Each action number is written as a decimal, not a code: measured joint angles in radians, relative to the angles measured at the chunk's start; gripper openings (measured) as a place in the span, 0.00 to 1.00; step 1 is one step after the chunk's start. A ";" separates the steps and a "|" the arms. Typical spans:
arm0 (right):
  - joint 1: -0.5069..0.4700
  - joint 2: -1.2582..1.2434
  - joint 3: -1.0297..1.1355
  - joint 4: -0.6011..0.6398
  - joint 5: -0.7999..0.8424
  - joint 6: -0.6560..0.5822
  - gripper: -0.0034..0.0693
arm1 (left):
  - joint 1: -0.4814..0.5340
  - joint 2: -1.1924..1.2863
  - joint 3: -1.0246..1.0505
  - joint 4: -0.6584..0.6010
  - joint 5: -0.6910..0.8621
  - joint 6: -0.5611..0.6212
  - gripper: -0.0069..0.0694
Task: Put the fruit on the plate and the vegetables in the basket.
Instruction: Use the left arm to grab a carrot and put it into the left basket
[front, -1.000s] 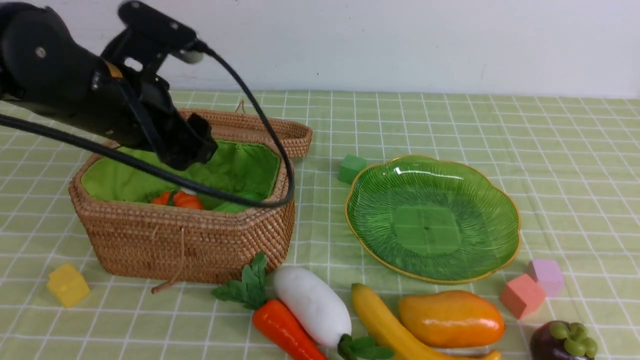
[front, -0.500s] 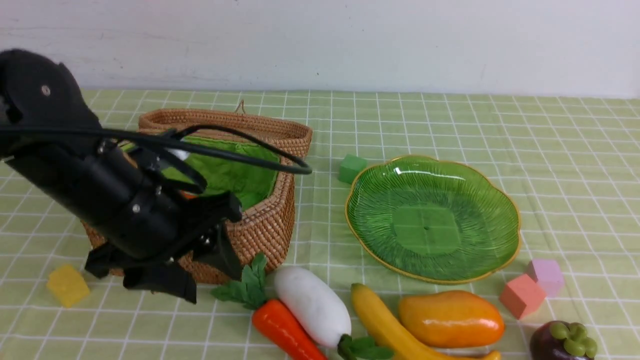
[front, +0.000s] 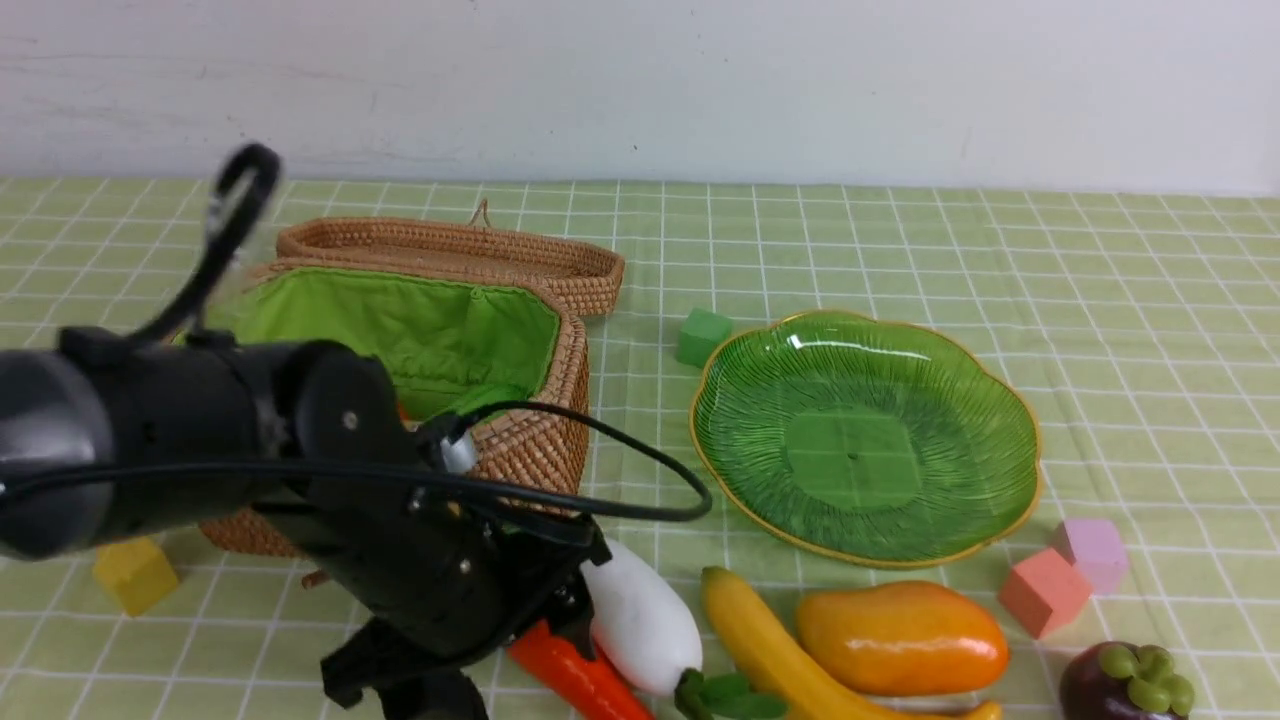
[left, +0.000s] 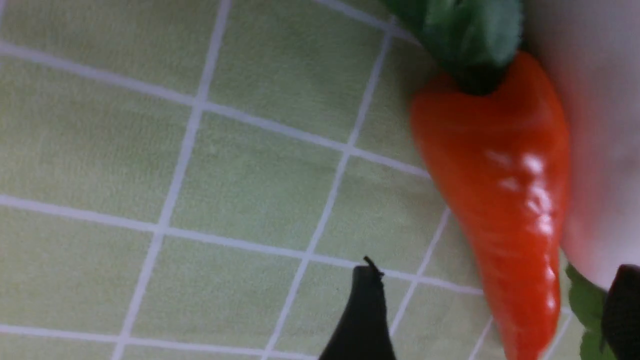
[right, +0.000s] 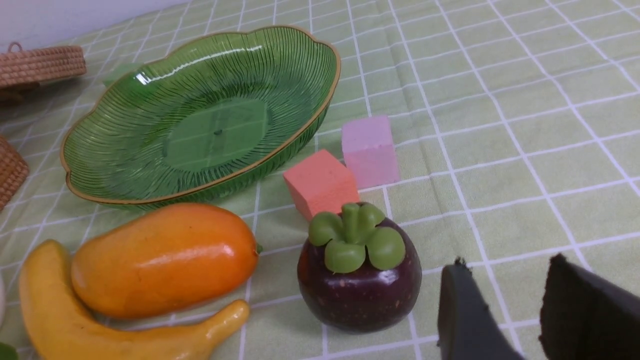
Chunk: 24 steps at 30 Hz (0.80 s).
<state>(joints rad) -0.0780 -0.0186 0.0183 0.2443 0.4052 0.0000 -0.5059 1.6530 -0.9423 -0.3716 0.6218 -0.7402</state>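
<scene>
A: Where is the left claw (left: 495, 270)?
B: Low over the bench (front: 1100, 300), spread wide. The carrot (left: 500, 190) lies between its fingers, not clenched, touching the radish (front: 640, 620). The front view cuts the claw off.
A: The basket (front: 530, 450)?
B: The left arm (front: 200, 440) hides its front; I can make out the green inside.
A: The fruit?
B: Banana (front: 760, 640), mango (front: 900, 637) and mangosteen (right: 360, 280) lie on the bench before the plate (front: 865, 440). The right claw (right: 507, 262) is released, beside the mangosteen.
</scene>
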 joint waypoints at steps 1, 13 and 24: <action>0.000 0.000 0.000 0.000 0.000 0.000 0.38 | 0.000 0.021 0.000 0.005 -0.018 -0.041 0.86; 0.000 0.000 0.000 0.000 0.000 0.000 0.38 | 0.000 0.096 0.002 0.012 -0.139 -0.120 0.73; 0.000 0.000 0.000 0.000 0.000 0.000 0.38 | -0.002 0.036 0.003 0.016 -0.087 0.004 0.60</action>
<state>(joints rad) -0.0780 -0.0186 0.0183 0.2443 0.4052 0.0000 -0.5078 1.6889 -0.9393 -0.3558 0.5352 -0.7365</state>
